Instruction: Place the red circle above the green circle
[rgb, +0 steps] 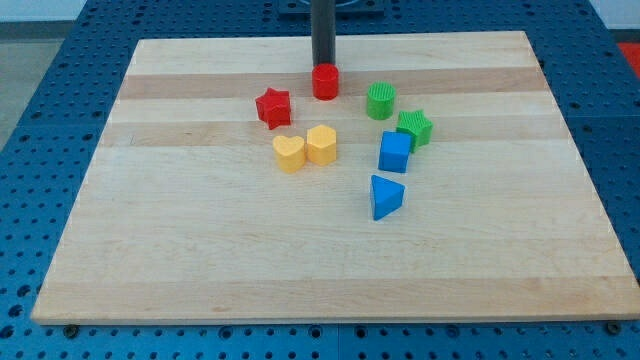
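The red circle (325, 82) stands near the view's top centre of the wooden board. The green circle (380, 101) stands to its right and slightly lower, about a block's width away. My tip (324, 66) is at the red circle's top side, touching or nearly touching it. The rod rises straight up from there and leaves the view at its top.
A red star (272, 107) lies left of the red circle. A yellow heart (288, 153) and a yellow hexagon (321, 144) sit below. A green star (415, 127), a blue cube (395, 152) and a blue triangle (386, 196) lie to the lower right. The board's (200, 250) top edge is close behind my tip.
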